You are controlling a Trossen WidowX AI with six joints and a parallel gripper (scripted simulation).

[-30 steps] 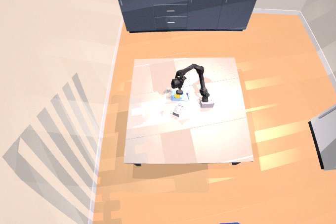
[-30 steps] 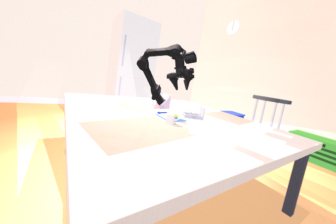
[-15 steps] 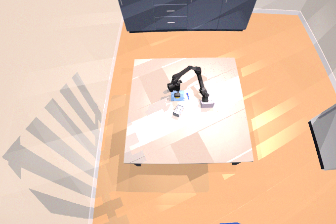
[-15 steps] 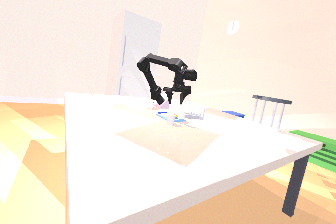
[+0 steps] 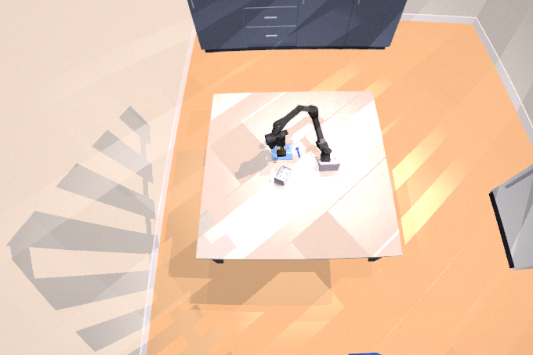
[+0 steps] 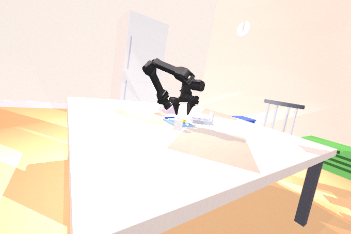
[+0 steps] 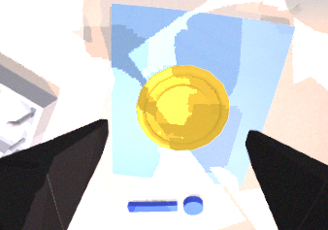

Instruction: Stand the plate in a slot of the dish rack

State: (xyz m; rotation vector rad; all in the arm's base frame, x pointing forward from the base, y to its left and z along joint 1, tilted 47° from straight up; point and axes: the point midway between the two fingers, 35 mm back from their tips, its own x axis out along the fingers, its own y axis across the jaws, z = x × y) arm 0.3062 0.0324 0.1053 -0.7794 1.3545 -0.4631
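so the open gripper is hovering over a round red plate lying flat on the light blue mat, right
Not quite: the round plate is yellow, not red, as the wrist view shows. The rest holds: the open gripper hovers over it, and it lies flat on the light blue mat.
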